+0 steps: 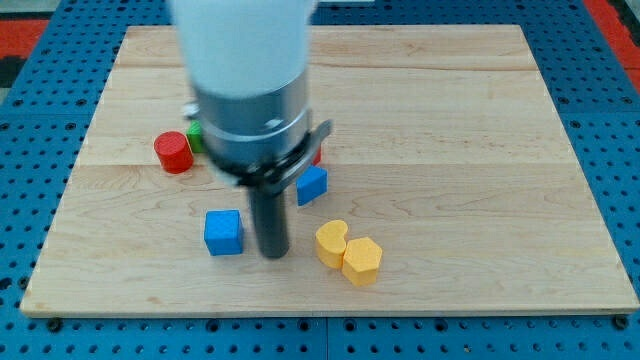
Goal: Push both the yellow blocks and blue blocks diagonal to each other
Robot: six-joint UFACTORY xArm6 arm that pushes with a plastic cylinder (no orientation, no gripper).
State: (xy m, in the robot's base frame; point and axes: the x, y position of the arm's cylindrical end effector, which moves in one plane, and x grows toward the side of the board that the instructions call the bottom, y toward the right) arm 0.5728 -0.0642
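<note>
My tip, a bare rod with no jaws to open or close, sits low centre between the blue cube and 2 touching yellow blocks; the other blue block, seemingly partly hidden, lies just above, so nudge gently, in short strokes.

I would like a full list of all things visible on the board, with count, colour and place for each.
blue cube: 1, blue, left of my tip.
second blue block: 1, blue, up and right of my tip.
yellow blocks: 2, yellow, touching, right of my tip.
red cylinder: 1, red, view's left.
green block: 1, green, mostly hidden behind the arm.
red block: 1, red sliver at the arm's right edge.
wooden board: 1, light wood.
my tip: 1, dark, between blue cube and yellow blocks.
</note>
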